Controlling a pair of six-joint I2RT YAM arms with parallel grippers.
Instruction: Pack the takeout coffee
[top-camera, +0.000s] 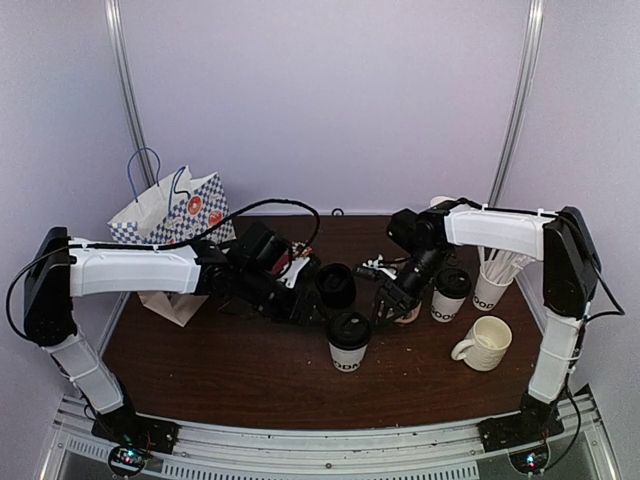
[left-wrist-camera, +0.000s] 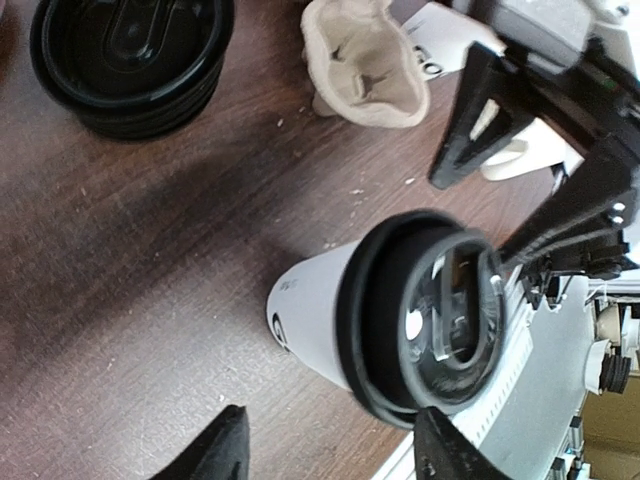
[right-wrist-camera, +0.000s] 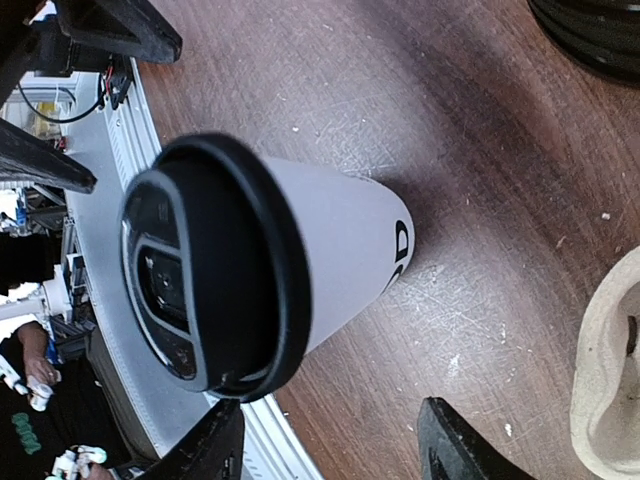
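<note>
White paper cup with black "GOOD" lettering and a black plastic dome lid (top-camera: 348, 342) stands upright on the dark brown wooden table (top-camera: 220, 370) at lower centre of the overhead frame, clear of its neighbours; a second, matching lidded cup (top-camera: 450, 293) stands right of centre. Brown pulp carrier (top-camera: 407, 313) lies between the two, and the pocket that shows is unfilled. Left gripper (left-wrist-camera: 330, 415): jaws spread, nothing between them, the near cup just ahead. Right gripper (right-wrist-camera: 332, 405): likewise released and holding nothing, facing the same cup from the opposite side. Handling assessment: a paper cup is light when unfilled and top-heavy when filled; contents cannot be determined. The wall is thin and would likely buckle under a hard pinch; the lid is smooth and may pop off if used as the lifting point. Advised hold: across the wall just below the lid rim, moderate pressure. Carrier judged stiff but light, liable to slide when a cup is pressed in. Count: lidded cups, two; carrier, one; stack of loose black lids (top-camera: 335, 285), one; stack of lidless white cups (top-camera: 490, 285), one; cream ceramic mug (top-camera: 485, 343), one; patterned paper bag (top-camera: 175, 215), one
</note>
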